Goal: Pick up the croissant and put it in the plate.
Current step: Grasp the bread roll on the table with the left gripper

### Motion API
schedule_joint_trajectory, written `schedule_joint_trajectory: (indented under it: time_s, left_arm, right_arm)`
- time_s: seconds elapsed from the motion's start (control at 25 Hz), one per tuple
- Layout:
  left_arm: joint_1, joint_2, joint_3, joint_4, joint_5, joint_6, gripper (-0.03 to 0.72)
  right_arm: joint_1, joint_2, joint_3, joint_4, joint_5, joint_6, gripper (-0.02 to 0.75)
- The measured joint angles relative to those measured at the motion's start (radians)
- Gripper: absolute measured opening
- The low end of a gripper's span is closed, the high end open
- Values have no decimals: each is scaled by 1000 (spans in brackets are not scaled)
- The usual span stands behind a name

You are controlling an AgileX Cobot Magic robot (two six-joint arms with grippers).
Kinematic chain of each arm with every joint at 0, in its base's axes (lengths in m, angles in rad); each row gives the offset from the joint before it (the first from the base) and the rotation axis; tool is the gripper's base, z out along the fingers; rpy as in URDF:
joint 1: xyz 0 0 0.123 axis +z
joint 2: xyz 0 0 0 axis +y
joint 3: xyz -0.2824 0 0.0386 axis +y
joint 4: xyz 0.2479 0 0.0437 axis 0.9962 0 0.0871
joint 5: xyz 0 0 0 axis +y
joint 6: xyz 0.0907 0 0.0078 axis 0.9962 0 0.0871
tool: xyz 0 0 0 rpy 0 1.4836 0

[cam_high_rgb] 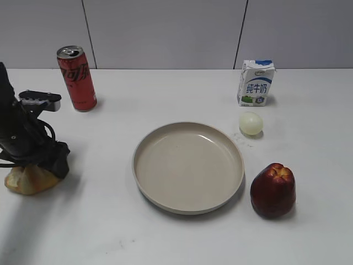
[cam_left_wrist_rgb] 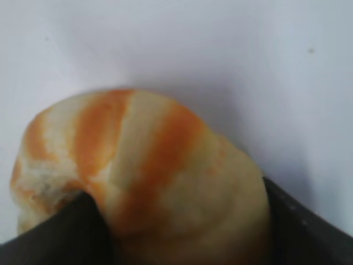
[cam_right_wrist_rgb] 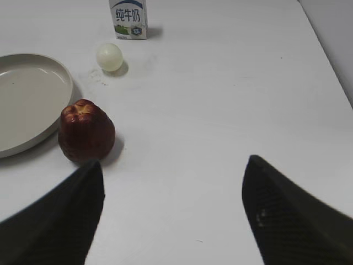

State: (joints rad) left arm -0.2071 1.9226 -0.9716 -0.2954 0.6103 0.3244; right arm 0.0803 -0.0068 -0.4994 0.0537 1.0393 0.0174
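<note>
Your left pincer [cam_left_wrist_rgb: 182, 232] straddled the croissant [cam_left_wrist_rgb: 138, 182] at the worktop's [cam_high_rgb: 176, 237] left edge, fingers against both sides, apparently gripping it for carrying to the plate [cam_high_rgb: 188, 167].

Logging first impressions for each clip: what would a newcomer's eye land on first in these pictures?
Probably the big beige plate sitting bare in the middle of the white table, with the dark red apple just off its right rim. Next, the left gripper down over the striped croissant at the table's left edge, its fingers on either side of the pastry. The red soda can stands at the back left.
</note>
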Motion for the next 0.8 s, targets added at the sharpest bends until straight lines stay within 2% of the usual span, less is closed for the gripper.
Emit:
schedule_joint_trajectory:
  time_s: [0.12, 0.28, 0.36, 0.52, 0.6, 0.8]
  left_arm:
    - [0, 3, -3, 10, 9, 0, 511]
    - [0, 2, -3, 14, 10, 0, 335]
    - [1, -2, -3, 14, 9, 0, 281]
    - [1, -20, -12, 31, 29, 0, 276]
    - [1, -20, -45, 58, 94, 0, 274]
    - [-21, -41, -235, 111, 288, 3, 265]
  right_arm:
    - [0, 0, 0, 0, 0, 0, 588]
    - [0, 0, 0, 0, 0, 0, 588]
    - [0, 0, 0, 0, 0, 0, 588]
    - [0, 0, 0, 0, 0, 0, 588]
    - [0, 0, 0, 0, 0, 0, 588]
    - [0, 0, 0, 0, 0, 0, 588]
